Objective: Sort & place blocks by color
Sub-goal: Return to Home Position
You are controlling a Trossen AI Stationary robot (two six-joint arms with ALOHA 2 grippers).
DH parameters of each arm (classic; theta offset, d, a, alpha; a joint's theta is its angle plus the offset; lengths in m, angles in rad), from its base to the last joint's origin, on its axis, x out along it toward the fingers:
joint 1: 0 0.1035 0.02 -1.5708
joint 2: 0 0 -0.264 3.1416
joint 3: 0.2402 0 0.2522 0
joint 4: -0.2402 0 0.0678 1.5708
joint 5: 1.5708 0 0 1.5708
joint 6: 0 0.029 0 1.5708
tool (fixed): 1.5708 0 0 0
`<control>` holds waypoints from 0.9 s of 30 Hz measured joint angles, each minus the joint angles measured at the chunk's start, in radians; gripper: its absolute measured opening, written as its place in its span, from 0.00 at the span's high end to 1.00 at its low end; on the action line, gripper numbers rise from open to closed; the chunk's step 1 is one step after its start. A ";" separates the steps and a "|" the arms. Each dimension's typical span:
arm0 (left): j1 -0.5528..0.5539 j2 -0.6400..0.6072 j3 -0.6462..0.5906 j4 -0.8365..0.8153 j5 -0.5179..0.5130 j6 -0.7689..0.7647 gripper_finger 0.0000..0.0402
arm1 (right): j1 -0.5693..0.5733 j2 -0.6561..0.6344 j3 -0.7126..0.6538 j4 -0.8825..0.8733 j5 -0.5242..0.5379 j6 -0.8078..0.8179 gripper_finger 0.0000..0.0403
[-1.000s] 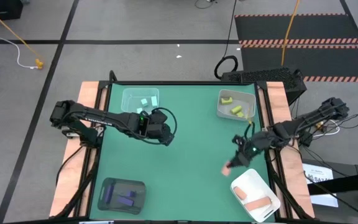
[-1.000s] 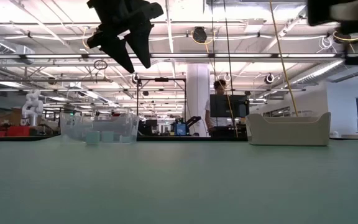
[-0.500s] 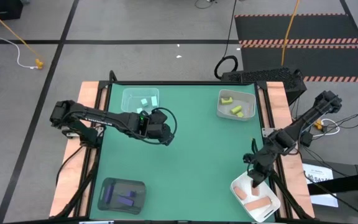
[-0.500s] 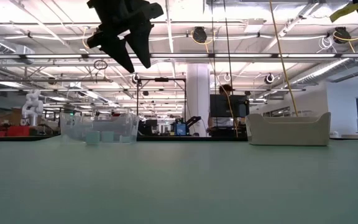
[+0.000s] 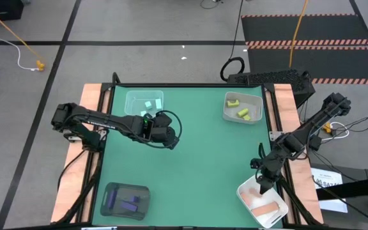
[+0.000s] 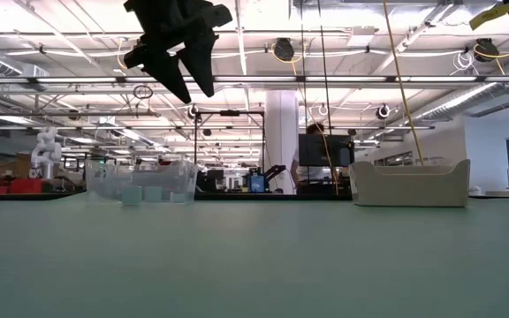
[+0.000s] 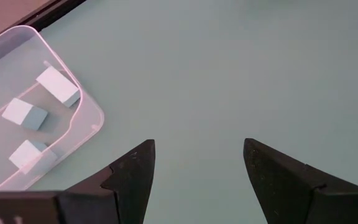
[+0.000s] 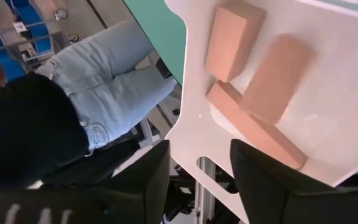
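Salmon-pink blocks (image 8: 234, 40) lie in the white tray (image 8: 328, 74) at the table's near right corner; one of them (image 8: 277, 78) is blurred. My right gripper (image 8: 197, 180) hovers open just above this tray (image 5: 241, 191), touching nothing. Teal blocks (image 7: 58, 86) rest in the clear tray (image 5: 128, 96) at the far left. Yellow-green blocks (image 5: 241, 113) sit in the pale tray (image 5: 225, 115) at the far right. Purple blocks (image 5: 130, 203) are in the dark tray (image 5: 104, 198) at the near left. My left gripper (image 5: 172, 142) hangs open above the table's left middle, high above the top (image 6: 197, 88).
A person in blue jeans (image 8: 104, 62) stands just off the table's near right corner, beside the white tray. The green table top (image 5: 197, 160) between the four corner trays is bare. In the low view another person (image 6: 312, 155) shows far behind the table.
My right gripper has swung from the table's right middle toward the near right corner and now stands over the white tray. A second ago a salmon-pink block showed at its fingers; now it lies in the tray. My left arm has kept still.
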 joint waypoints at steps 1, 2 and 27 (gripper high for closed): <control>0.000 0.000 0.000 0.000 0.000 0.000 0.39 | 0.000 0.000 0.000 0.000 0.000 -0.012 0.61; 0.000 0.000 0.000 0.000 0.000 0.000 0.39 | 0.000 0.000 0.000 0.000 0.001 -0.022 0.59; -0.016 -0.257 0.001 -0.029 0.010 0.257 0.39 | -0.167 -0.061 0.000 0.078 0.934 -0.881 0.55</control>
